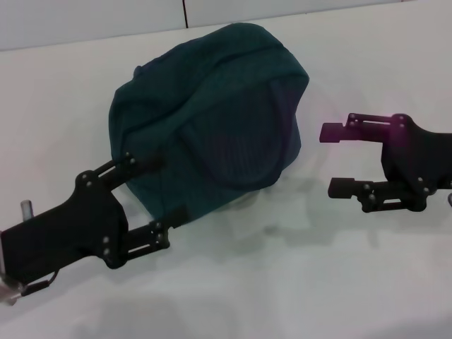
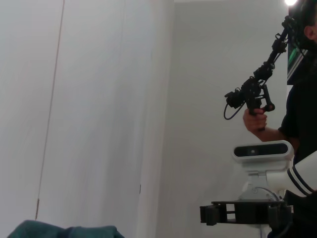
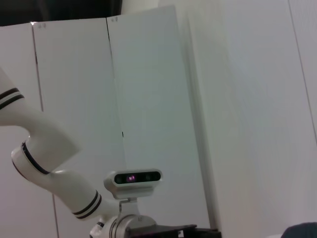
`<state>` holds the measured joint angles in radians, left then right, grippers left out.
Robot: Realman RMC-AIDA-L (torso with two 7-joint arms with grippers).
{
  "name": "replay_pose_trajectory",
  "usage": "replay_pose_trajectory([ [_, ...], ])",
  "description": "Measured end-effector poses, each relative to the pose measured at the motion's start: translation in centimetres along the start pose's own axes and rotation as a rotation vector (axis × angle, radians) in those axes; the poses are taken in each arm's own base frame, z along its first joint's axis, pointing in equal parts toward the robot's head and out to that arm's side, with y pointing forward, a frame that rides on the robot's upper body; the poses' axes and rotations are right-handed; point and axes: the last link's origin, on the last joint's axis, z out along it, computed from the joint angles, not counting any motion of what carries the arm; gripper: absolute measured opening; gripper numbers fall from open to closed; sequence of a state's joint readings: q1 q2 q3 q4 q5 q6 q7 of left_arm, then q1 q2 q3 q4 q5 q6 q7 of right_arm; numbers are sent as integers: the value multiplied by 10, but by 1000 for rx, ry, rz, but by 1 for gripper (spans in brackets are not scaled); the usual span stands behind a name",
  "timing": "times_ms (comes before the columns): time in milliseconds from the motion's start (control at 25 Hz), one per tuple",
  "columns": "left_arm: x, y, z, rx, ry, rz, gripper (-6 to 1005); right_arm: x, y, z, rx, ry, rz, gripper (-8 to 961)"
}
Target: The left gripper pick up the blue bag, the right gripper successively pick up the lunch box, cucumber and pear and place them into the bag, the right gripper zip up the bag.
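no brand, label or writing can be read in any of the views; no logo shows on the side of the bag that faces the camera.

the blue bag [image 1: 212, 120] lies on the white table [image 1: 296, 282], a little to the left of the middle in the head view. it is dark teal fabric, rounded and bulging, and it looks closed. a seam line runs along its top edge, and one padded loop handle [image 1: 244, 138] lies flat on the front side in a curved shape. the left wrist view shows only a small teal corner of the bag [image 2: 64, 231] at the lower edge.

the left gripper [image 1: 162, 191] is at the near left side of the bag. its fingers are spread apart, one over the upper left side of the bag and the other over the lower front edge, at the corner of the bag. i cannot tell if they really press the fabric.

the right gripper [image 1: 337, 159] is to the right of the bag, near but apart from it, above the table. its two fingers are wide apart and hold nothing.

the lunch box, cucumber and pear are not visible in these views.
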<state>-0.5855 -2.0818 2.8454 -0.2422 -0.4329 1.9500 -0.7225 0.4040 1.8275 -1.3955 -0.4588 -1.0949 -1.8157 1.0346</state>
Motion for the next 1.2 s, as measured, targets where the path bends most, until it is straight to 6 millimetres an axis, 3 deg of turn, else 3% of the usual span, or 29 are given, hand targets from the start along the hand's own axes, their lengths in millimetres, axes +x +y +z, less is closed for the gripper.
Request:
replay_pose_trajectory([
  [720, -4, 8, -4, 9, 18, 7, 816, 9, -2, 7, 61, -11, 7, 752],
  [1040, -3, 4, -6, -9, -30, -6, 816, 12, -4, 11, 43, 39, -4, 751],
  [1200, 3, -7, -15, 0, -81, -31, 816, 4, -13, 7, 33, 111, -21, 751],
])
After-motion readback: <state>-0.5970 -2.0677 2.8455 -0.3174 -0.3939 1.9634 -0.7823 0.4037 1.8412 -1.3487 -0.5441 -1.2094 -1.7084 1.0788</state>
